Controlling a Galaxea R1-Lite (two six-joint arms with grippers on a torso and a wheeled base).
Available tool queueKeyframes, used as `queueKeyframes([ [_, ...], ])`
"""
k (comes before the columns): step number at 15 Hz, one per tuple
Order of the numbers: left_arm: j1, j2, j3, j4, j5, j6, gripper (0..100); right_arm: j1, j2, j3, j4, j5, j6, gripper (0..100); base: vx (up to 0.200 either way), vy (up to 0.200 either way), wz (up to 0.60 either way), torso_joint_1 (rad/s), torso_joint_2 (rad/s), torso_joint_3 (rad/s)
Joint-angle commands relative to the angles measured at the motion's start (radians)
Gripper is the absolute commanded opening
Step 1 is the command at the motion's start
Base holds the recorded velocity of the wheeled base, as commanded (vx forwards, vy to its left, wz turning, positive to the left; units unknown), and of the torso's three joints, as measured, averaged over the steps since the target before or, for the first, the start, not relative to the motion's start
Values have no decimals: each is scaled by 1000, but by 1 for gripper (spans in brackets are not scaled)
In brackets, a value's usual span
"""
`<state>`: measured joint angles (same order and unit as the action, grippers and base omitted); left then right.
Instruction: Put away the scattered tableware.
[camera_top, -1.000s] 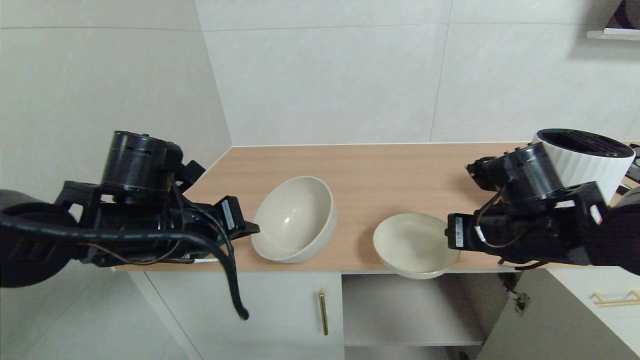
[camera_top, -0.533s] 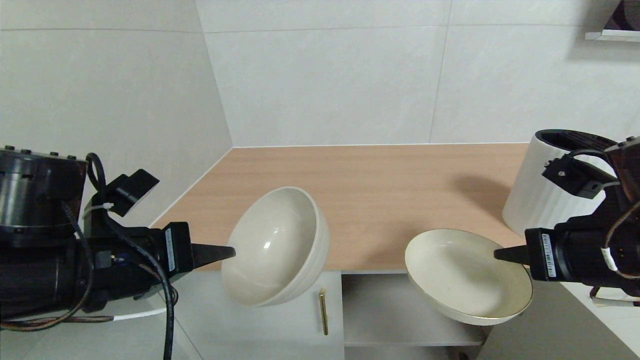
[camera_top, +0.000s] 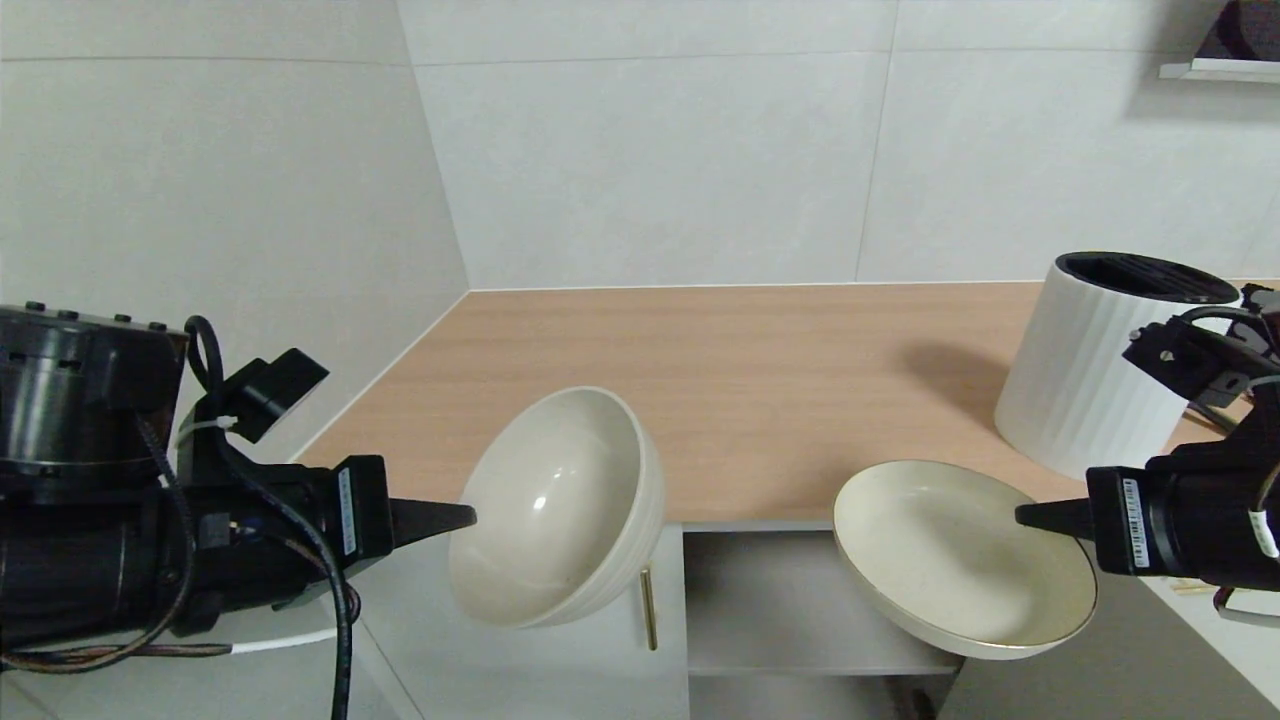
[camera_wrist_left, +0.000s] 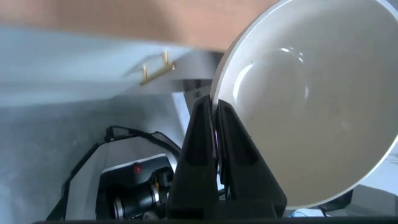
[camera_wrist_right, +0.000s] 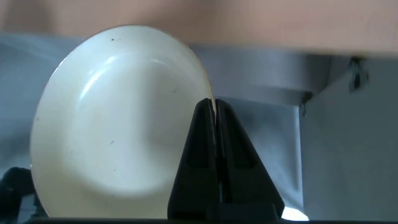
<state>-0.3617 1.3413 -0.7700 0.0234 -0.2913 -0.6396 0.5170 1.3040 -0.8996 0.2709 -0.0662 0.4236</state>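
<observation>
- Both bowls have come up off the wooden countertop (camera_top: 750, 370). A second ago they sat at its front edge. Now they hang in the air past that edge, closer to where I stand.
- The left gripper (camera_top: 470, 517) has its fingers squeezed tight on the rim of the deep bowl (camera_top: 555, 505). The bowl is tipped up on its side, in front of the countertop's front edge.
- The right gripper (camera_top: 1020, 517) pinches the rim of the shallow dish (camera_top: 960, 555) in the same way. The dish tilts a little and hangs out past the countertop, in front of the open cupboard (camera_top: 770, 600).
- From the wrist cameras, each pair of fingers sits close together with a rim between them: the left gripper (camera_wrist_left: 216, 109) on the deep bowl (camera_wrist_left: 311, 106), and the right gripper (camera_wrist_right: 215, 109) on the shallow dish (camera_wrist_right: 118, 118).
- I think the picking-up part is done. What is left is to find each bowl a home. The cupboard shelf right below looks like a good guess, but I cannot be sure.
- The countertop is light wood and runs back to the corner where the pale tiled walls (camera_top: 650, 150) meet.
- A tall white ribbed pot (camera_top: 1090, 380) stands at the right end of the countertop.
- Under the countertop, a shut door with a gold handle (camera_top: 647, 610) is beside the open cupboard.
</observation>
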Motion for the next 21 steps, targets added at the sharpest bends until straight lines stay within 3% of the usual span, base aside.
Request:
queueKeyframes([
  [1,0,7,-2,-2,0,0,0,0,6,2,-1,-1,0,0,0,0,0,0,0,0],
  [11,-2,24,1,-5,-2,9,0,0,34,10,-1,-3,0,0,0,0,0,0,0,0],
  [21,-8,26,1,-5,-2,11,0,0,41,10,-2,-3,0,0,0,0,0,-177,432,246],
])
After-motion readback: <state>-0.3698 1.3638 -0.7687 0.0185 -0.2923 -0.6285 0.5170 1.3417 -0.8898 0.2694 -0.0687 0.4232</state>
